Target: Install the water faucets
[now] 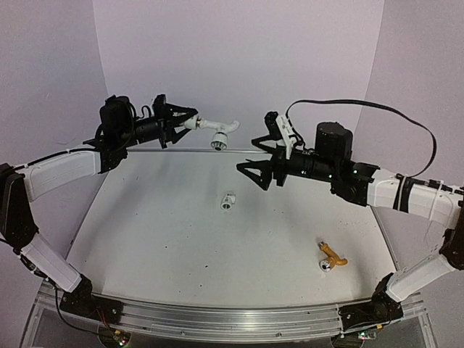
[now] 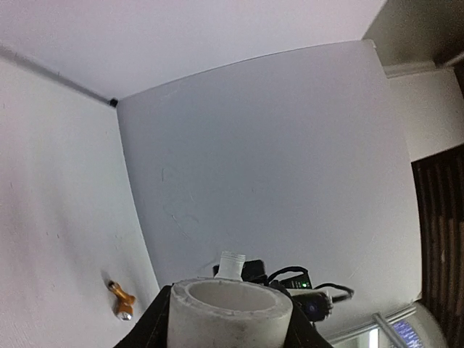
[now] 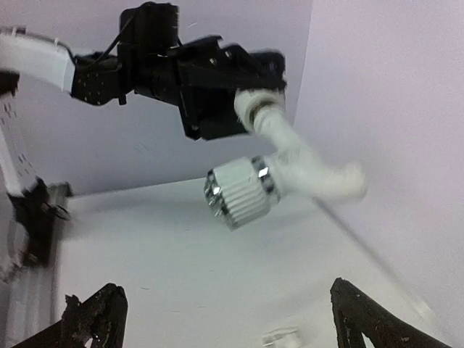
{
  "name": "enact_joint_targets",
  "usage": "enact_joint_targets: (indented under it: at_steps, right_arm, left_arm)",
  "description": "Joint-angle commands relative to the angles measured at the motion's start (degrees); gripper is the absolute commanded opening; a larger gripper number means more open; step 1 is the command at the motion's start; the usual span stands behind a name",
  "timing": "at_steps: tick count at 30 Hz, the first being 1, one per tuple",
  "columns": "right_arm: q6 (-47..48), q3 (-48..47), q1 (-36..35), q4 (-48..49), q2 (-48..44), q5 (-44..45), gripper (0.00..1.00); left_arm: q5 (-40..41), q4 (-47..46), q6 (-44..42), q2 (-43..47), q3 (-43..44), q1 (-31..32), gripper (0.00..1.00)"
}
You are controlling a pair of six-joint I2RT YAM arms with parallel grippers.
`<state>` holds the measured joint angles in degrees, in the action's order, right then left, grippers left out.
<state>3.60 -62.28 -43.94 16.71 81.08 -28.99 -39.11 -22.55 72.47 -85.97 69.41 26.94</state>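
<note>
The white faucet [image 1: 217, 132] is held in the air at the back by my left gripper [image 1: 185, 122], which is shut on its white tubular end. In the right wrist view the faucet [image 3: 290, 156] shows its ribbed silvery cap [image 3: 239, 190] pointing down toward the table. In the left wrist view its hollow white tube [image 2: 229, 308] fills the space between the jaws. My right gripper [image 1: 254, 174] is open and empty, a little right of and below the faucet. The yellow-gold faucet [image 1: 331, 257] lies on the table at the front right, also in the left wrist view [image 2: 121, 299].
A stubby white pipe fitting [image 1: 228, 201] lies on the white table [image 1: 159, 239] near the middle, below both grippers; it also shows in the right wrist view [image 3: 281, 336]. Walls close in the back and sides. A black cable loops above the right arm [image 1: 362, 105].
</note>
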Motion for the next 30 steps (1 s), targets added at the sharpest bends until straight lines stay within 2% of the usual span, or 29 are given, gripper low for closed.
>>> enact_joint_targets:
  at_steps: [1,3,4,5,7,13,16,19,23,25,26,30]
  right_arm:
    - [45.63,-2.58,-0.18,1.09,0.83,7.23,0.98]
    - [60.8,-1.21,-0.18,4.35,2.3,4.17,0.98]
    - [62.25,-1.14,-0.22,6.0,3.04,4.27,0.98]
    - [63.53,-0.55,-0.18,12.02,3.9,4.27,0.98]
    - [65.64,-0.01,-0.18,16.88,5.36,3.18,0.98]
    - [65.72,-3.52,-0.57,18.14,8.88,-0.27,0.98]
    - [64.71,-5.09,-0.77,18.95,10.85,-0.9,0.93]
    - [62.43,-7.41,-1.29,17.38,11.91,-1.92,0.76]
    - [57.49,-9.08,-1.32,17.23,13.58,-1.05,0.58]
    - [52.41,-9.85,-1.33,17.04,13.96,-1.39,0.39]
    - [48.98,-10.29,-1.4,16.44,14.02,-1.68,0.29]
    - [34.51,-11.0,-1.37,13.05,14.38,-2.98,0.13]
  left_arm:
    - [-5.09,1.44,16.15,0.59,-0.82,-0.13,0.0]
    - [-5.36,1.66,18.32,1.25,-2.0,-0.09,0.0]
    - [-5.4,1.75,18.68,1.38,-2.29,-0.06,0.0]
    - [-5.55,2.07,19.1,1.46,-2.49,-0.04,0.0]
    - [-6.05,2.48,19.62,1.5,-3.09,-0.04,0.0]
    - [-5.87,2.9,19.66,1.32,-3.59,0.88,0.0]
    - [-5.97,3.11,19.19,0.86,-2.98,1.33,0.0]
    - [-5.97,3.23,18.77,0.57,-2.62,1.67,0.0]
    - [-6.33,3.3,17.56,0.33,-1.85,1.8,0.0]
    - [-6.41,3.3,16.24,0.15,-1.37,1.8,0.0]
    - [-6.41,3.3,14.89,0.09,-1.1,1.87,0.0]
    - [-3.45,3.21,1.84,1.64,-0.59,2.18,0.0]
